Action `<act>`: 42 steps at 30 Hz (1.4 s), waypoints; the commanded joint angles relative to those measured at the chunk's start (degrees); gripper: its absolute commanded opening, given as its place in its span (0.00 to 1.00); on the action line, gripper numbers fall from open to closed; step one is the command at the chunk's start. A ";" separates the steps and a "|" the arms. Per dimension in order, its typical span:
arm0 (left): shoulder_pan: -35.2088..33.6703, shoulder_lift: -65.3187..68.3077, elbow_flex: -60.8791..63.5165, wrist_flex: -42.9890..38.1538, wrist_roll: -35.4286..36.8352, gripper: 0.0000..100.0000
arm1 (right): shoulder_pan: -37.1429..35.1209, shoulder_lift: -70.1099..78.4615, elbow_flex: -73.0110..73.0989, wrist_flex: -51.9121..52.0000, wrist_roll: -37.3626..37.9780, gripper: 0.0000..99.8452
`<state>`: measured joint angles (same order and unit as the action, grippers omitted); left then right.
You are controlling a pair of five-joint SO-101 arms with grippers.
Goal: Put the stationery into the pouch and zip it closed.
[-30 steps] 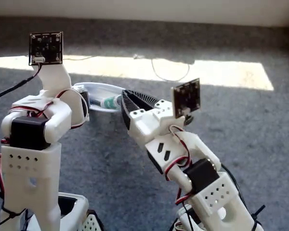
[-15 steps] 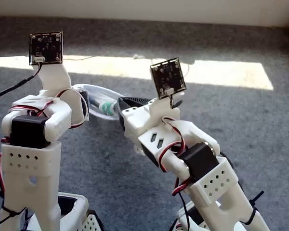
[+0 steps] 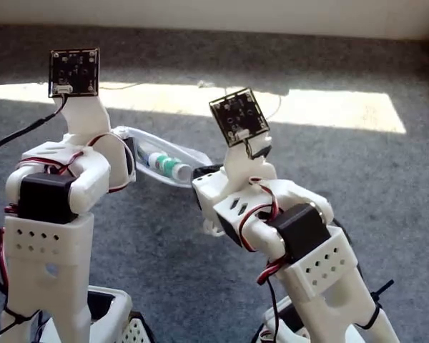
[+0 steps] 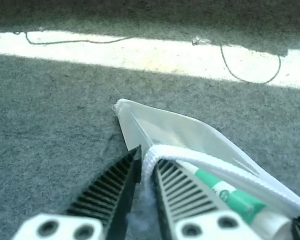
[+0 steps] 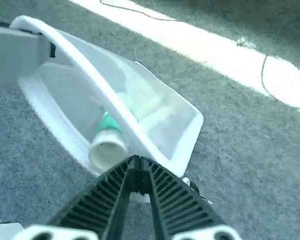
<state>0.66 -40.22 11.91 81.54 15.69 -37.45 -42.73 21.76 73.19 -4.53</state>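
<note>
Left pincer of mine is clamped on the white rim of the pouch at one end, holding it up above the grey carpet. Right pincer has its two black fingers pressed together farther along the same rim (whether they pinch the zipper tab itself, I cannot tell). Between the two the clear pouch hangs with its mouth open, and a green-and-white tube lies inside, close against the rim.
</note>
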 commanded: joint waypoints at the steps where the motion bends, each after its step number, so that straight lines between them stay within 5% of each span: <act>1: -1.19 -0.40 -2.07 -0.26 0.35 0.01 | -0.31 0.57 -4.70 2.33 0.88 0.00; 19: -1.10 -0.57 -0.57 -0.62 0.26 0.01 | -7.08 -8.22 -8.48 -0.66 0.88 0.00; 31: -1.19 -0.75 -0.57 -0.26 0.26 0.01 | -6.73 -0.04 3.03 -18.86 0.79 0.00; 42: -1.27 -0.75 -0.57 -0.26 0.26 0.01 | -3.82 11.38 -4.97 -4.44 -3.96 0.00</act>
<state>0.75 -40.22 12.70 81.63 15.69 -43.08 -31.30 21.23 64.40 -6.29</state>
